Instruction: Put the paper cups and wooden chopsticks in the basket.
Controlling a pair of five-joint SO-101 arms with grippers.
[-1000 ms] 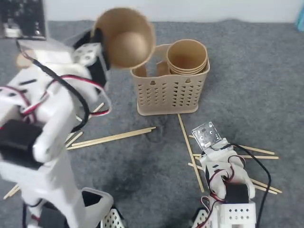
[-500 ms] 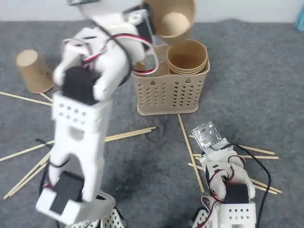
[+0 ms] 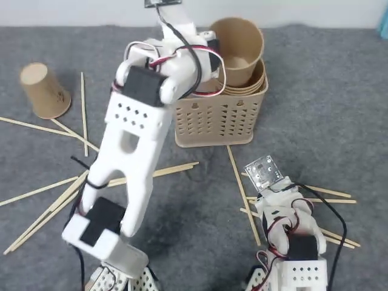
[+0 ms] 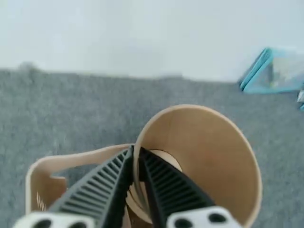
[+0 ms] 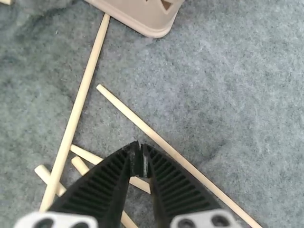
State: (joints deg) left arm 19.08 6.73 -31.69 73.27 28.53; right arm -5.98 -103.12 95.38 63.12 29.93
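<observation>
Left gripper (image 4: 137, 152) over basket (image 3: 212, 124), paper cup (image 3: 238, 45) lowered — into stacked cups (image 3: 260, 81)

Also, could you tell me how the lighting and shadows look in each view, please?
High view: soft, even light, no glare; a faint shadow sits on the carpet beside the left arm. Left wrist view: the paper cup between the fingers is evenly lit. Right wrist view: the chopsticks cast thin, soft shadows on the carpet.
</observation>
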